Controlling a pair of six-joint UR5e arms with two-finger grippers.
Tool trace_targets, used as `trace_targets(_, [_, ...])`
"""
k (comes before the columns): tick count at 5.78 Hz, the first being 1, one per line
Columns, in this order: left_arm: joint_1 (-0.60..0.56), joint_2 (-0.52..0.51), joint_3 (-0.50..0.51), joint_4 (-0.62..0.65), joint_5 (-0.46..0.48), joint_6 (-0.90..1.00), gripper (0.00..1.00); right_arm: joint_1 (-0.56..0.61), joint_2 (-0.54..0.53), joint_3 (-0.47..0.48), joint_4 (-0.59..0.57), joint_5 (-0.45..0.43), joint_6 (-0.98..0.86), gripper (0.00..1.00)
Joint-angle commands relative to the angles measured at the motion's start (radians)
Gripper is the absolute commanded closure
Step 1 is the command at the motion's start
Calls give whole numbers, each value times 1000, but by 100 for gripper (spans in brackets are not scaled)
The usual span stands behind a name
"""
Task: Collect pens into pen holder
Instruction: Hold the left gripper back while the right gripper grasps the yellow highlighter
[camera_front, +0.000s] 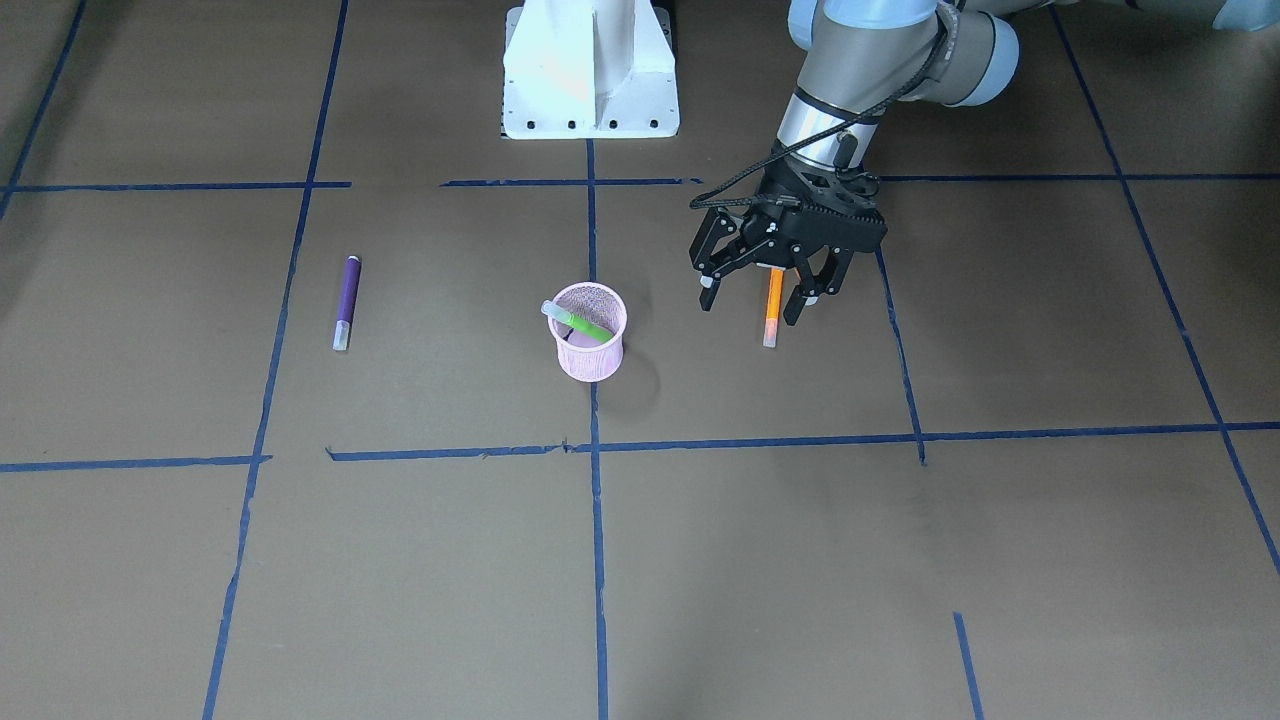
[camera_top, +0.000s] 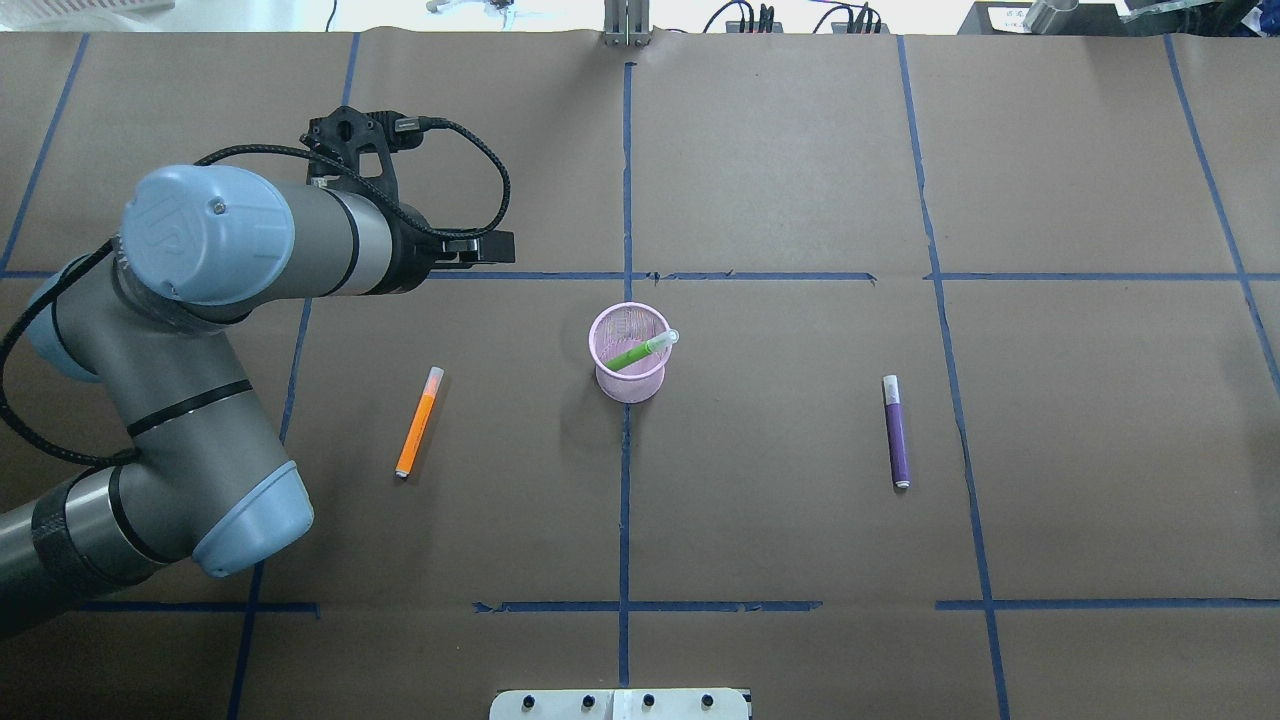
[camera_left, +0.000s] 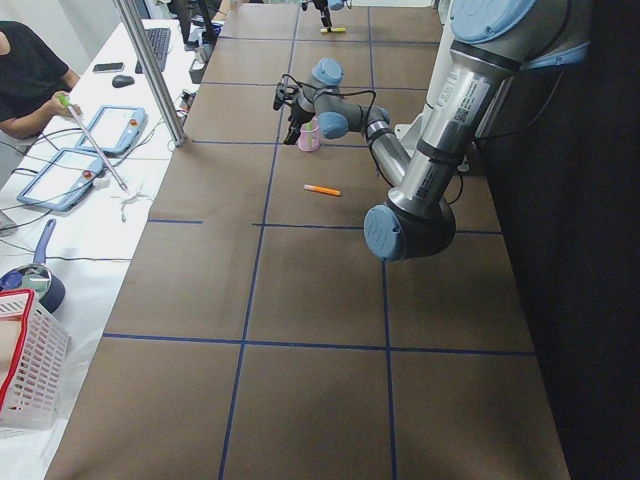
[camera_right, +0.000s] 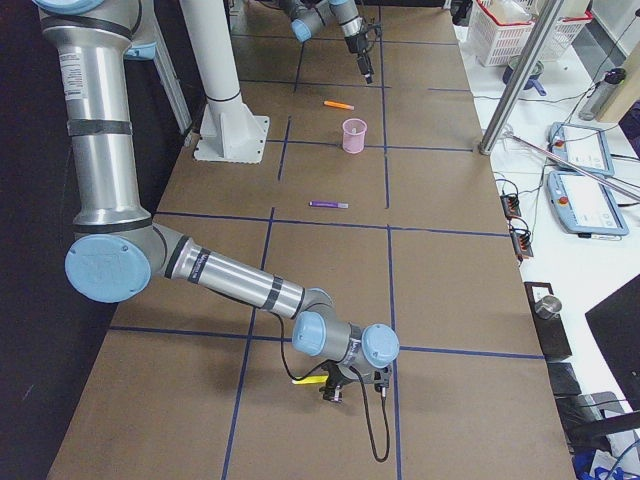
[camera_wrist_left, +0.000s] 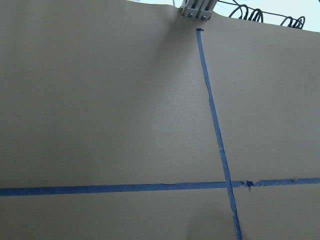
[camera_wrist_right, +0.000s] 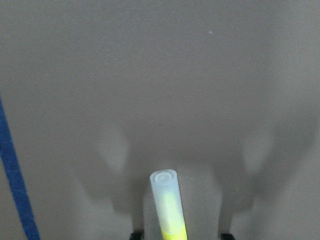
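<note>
Orange pen (camera_front: 771, 316): light, stiff, slick; I'd pinch mid-barrel. Left gripper (camera_front: 757, 300) spread wide, empty. Right gripper (camera_right: 332, 390): part open, around the yellow pen.

Bright, even overhead light; right wrist view blurred, softly shadowed.

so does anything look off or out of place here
Nothing looks spilled or damaged. The green pen leans in the pen holder, cap past the rim. The one oddity: the yellow pen is at the right gripper, far down the table from the holder.
</note>
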Motion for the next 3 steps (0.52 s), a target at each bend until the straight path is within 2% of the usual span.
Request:
trace_targets(1, [0,0,-3,0,0,0,0,-3,1,-3,0,-8,-2,39])
trace_targets(3, [0,0,-6,0,0,-2,0,-3,0,-3,0,-8,-2,46])
